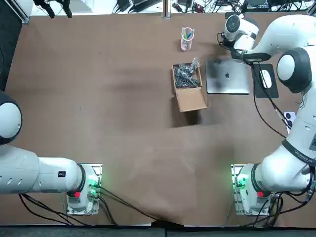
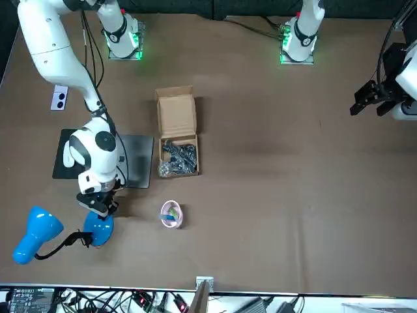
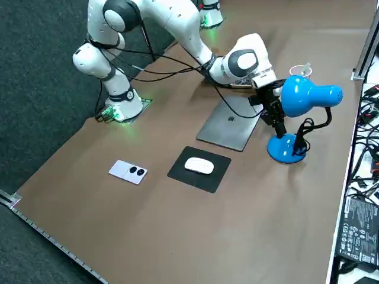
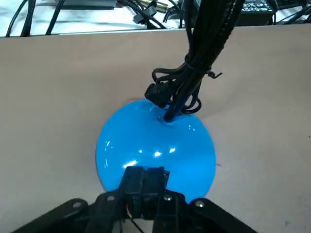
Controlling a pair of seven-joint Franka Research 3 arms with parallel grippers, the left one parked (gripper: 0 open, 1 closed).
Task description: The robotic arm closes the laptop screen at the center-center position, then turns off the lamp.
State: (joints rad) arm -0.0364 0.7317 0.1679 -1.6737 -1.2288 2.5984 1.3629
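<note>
Laptop (image 1: 227, 76) lies shut beside the box. The right gripper (image 4: 144, 175), fingers pressed together, hangs over the blue lamp base (image 4: 155, 141) at the table's far edge — a short, straight-down press there, without tipping the lamp, seems best.

Top view: I see an open cardboard box (image 1: 190, 94) with dark hardware (image 1: 186, 75) inside, at 1 o'clock from the counter (image 1: 98, 123) centre. Pink cup (image 1: 187, 39) at the box's 12. White mouse (image 3: 199, 166) sits on a black pad (image 3: 207, 180) out at the box's 3. White two-button device (image 3: 128, 171) at the pad's 5.
</note>
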